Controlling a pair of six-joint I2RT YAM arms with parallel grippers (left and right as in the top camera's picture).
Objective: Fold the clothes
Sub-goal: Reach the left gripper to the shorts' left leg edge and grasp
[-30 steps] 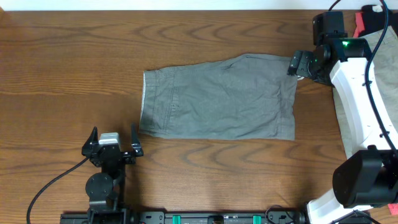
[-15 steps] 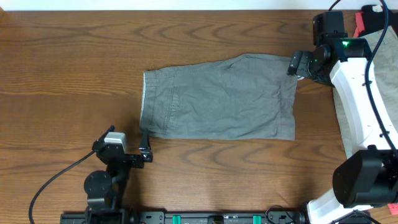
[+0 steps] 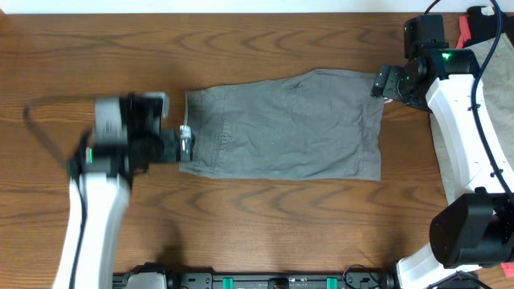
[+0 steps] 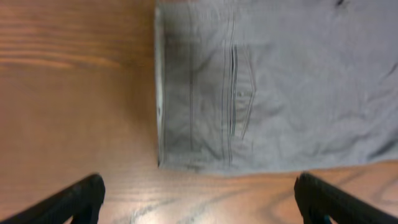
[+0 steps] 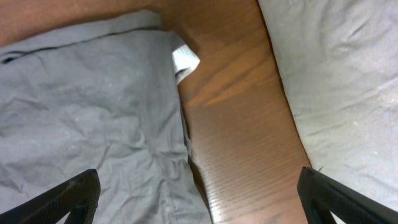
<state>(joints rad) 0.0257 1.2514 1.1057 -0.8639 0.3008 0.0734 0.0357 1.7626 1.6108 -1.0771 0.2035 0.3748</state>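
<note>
This looks like a robot lab. A brown wooden desk (image 3: 265, 225) fills the frame. A white robot arm (image 3: 459, 128) with a green light (image 3: 446, 56) stands at the right edge, and a black rail (image 3: 265, 282) runs along the bottom edge.

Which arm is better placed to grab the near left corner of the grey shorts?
Left. The left tool, open, sits at the shorts on their left edge, with that corner just ahead. The right tool is at the far right corner.
</note>
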